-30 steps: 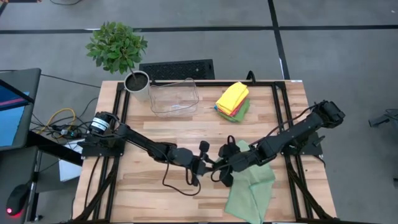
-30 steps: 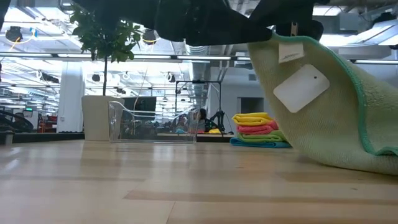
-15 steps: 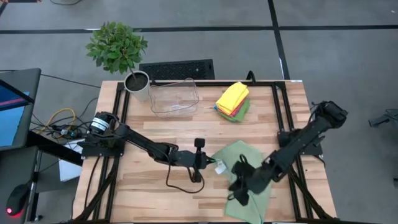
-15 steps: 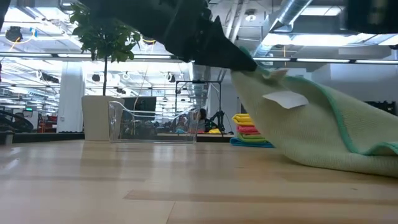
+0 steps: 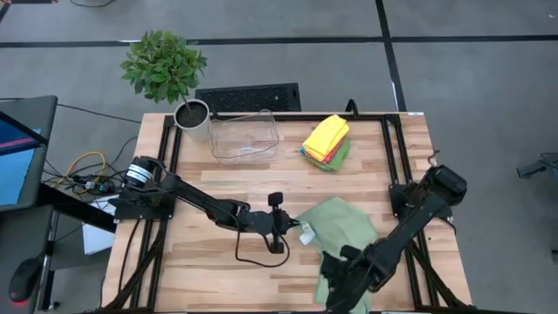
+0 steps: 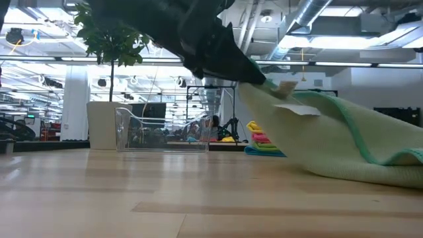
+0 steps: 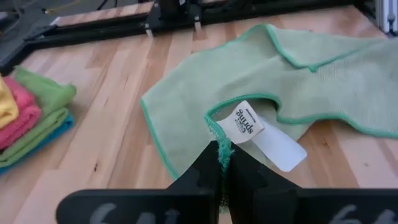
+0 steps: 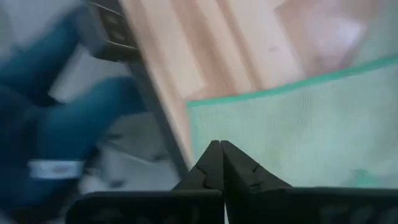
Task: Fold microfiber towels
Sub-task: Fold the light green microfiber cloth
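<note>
High view: the left tool (image 5: 290, 225) is clenched on the tagged corner of the pale sage towel (image 5: 344, 228) lying on the counter (image 5: 218, 179), the right tool (image 5: 327, 281) shut and empty above its near part.

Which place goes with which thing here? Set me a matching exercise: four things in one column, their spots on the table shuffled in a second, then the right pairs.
Things:
1. pale green towel
2. stack of folded towels
3. clear plastic bin
4. potted plant

Places:
A. far left corner of the table
B. far edge, just right of the plant's pot
C. far side, right of the bin
D. near right part of the table, a tagged corner pinched in the left claw

Pairs: 1-D, 2-C, 3-B, 4-A
</note>
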Tool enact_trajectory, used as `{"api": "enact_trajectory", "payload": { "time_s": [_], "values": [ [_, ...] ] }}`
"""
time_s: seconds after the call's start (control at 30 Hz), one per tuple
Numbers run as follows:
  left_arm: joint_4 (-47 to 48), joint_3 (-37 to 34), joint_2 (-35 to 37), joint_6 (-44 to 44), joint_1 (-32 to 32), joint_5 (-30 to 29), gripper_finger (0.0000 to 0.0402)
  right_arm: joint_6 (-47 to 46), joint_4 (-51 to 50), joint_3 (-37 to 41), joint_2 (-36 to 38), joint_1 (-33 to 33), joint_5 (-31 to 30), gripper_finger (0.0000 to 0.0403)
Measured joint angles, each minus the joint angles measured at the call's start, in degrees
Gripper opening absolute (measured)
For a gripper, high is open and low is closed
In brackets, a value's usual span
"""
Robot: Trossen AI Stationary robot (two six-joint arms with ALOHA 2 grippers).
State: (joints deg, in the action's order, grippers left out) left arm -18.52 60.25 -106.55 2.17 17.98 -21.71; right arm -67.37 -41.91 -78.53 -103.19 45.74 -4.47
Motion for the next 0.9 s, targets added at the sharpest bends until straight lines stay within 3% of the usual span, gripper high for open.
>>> {"api": "enact_trajectory", "payload": {
  "time_s": [0.17, 0.3, 0.43, 0.73, 0.9],
  "values": [
    [0.5, 0.0, 1.7, -0.4, 0.0, -0.2, 0.0000, 1.9, -13.9, -12.7, -8.1, 1.4, -1.0, 0.0031],
    [1.1, 0.0, 2.0, -0.5, 0.0, 0.0, 0.0000, 3.4, -16.1, -17.7, -13.1, 2.8, -1.1, 0.0057],
    [2.2, 0.0, 2.0, -0.1, 0.0, 0.5, 0.0000, 4.4, -15.8, -18.9, -16.6, 2.7, 0.3, 0.0098],
    [6.2, 0.0, 2.0, 0.1, 0.0, 0.7, 0.0000, 7.4, -6.0, -18.2, -20.1, 0.5, 0.6, 0.0234],
    [6.4, 0.0, 2.0, 0.2, 0.0, 0.7, 0.0000, 7.9, -5.2, -17.9, -21.9, 0.3, -0.1, 0.0249]
  ]
}}
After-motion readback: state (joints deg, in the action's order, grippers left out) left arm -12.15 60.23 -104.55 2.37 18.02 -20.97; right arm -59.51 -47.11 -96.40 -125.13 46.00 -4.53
